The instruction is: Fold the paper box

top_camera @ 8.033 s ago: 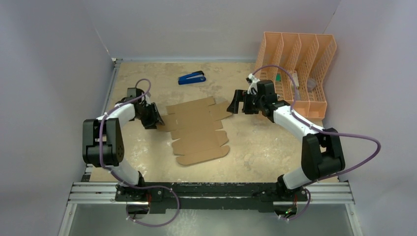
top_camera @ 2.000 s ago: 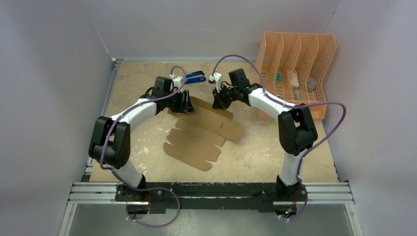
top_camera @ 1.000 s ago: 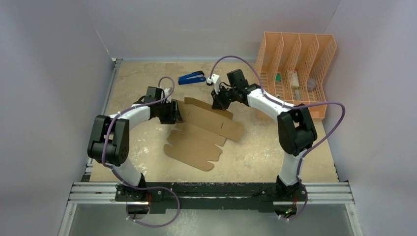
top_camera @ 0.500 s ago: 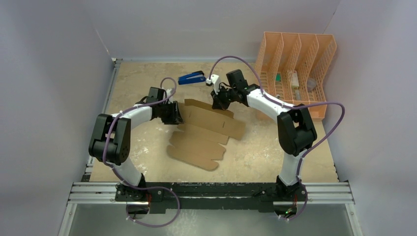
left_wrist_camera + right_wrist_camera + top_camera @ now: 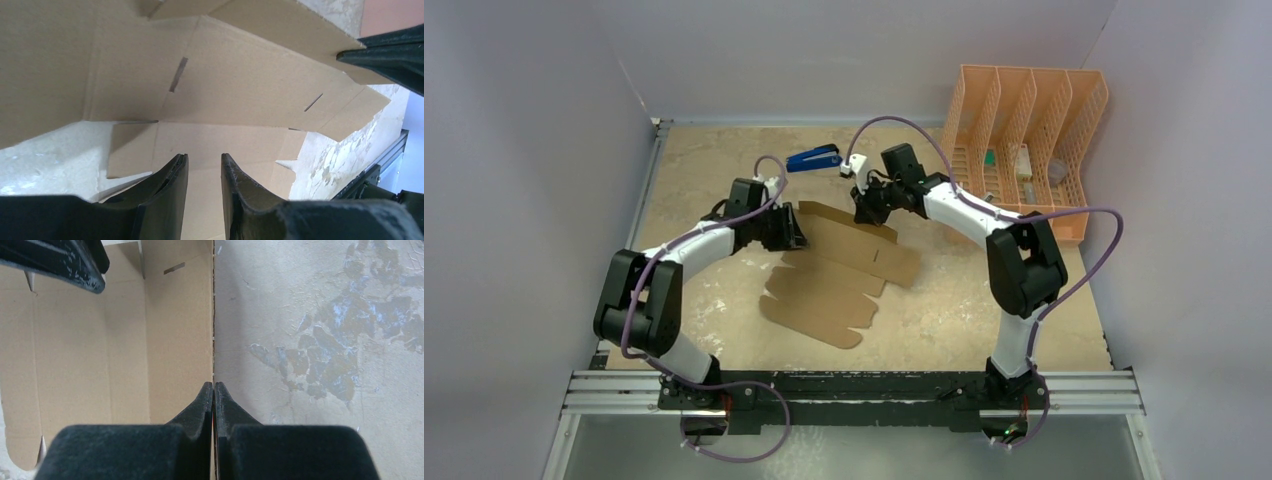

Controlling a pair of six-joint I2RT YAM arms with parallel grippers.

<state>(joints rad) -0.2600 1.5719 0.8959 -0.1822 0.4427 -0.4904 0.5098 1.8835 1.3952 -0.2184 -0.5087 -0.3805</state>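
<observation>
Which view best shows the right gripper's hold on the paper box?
Right wrist: the right gripper is pinched shut on the paper box edge. Top external shows it small; left wrist catches only the two fingers.

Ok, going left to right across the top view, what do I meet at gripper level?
Left gripper → right gripper → peach mesh organizer. The paper box spans both grippers, so I leave it out.

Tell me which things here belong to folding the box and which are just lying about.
Belongs to the job: cardboard sheet; right claw, shut on its far edge; left claw, at its left side.
Just lying about: blue stapler; orange mesh file rack.
</observation>
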